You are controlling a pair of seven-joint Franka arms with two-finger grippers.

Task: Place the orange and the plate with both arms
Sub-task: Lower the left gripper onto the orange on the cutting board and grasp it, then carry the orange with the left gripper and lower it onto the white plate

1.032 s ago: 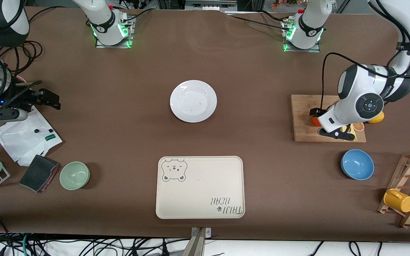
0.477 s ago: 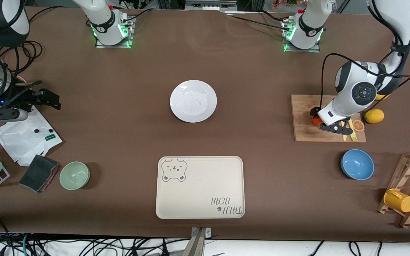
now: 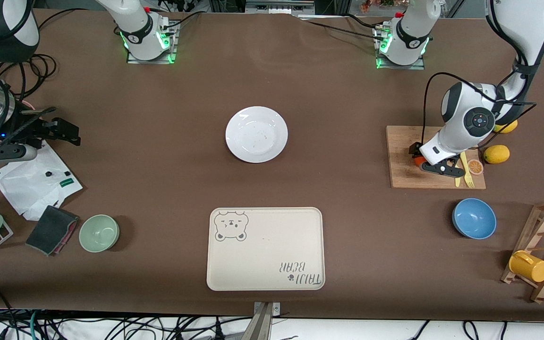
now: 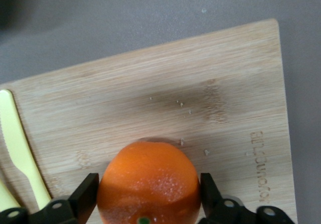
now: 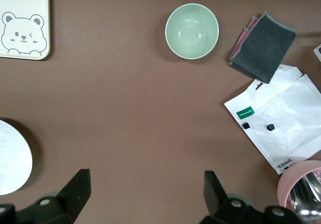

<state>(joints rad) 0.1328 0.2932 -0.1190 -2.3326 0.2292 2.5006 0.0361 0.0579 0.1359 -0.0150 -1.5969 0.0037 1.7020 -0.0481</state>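
Observation:
The orange (image 4: pixel 150 184) rests on the wooden cutting board (image 4: pixel 200 83) toward the left arm's end of the table. My left gripper (image 4: pixel 149 196) is starting to close on it, one black finger on each side. In the front view only a sliver of the orange (image 3: pixel 417 161) shows under the left gripper (image 3: pixel 421 163). The white plate (image 3: pixel 256 134) lies bare mid-table, farther from the front camera than the bear-print tray (image 3: pixel 265 248). My right gripper (image 3: pixel 71 133) waits open over the table at the right arm's end, with nothing between its fingers (image 5: pixel 75 189). The plate's edge (image 5: pixel 10 158) shows in the right wrist view.
On the board lie a yellow fork (image 3: pixel 465 171) and an orange slice (image 3: pixel 476 166); two lemons (image 3: pixel 496 154) sit beside it. A blue bowl (image 3: pixel 474 218) and a rack with a yellow mug (image 3: pixel 529 266) stand nearer. A green bowl (image 3: pixel 99 233), grey cloth (image 3: pixel 51 230) and white bag (image 3: pixel 36 182) lie at the right arm's end.
My left gripper has begun to close from open onto the orange. The left arm's wrist has swung away from the front camera, uncovering the fork and lemons. The right arm has not moved.

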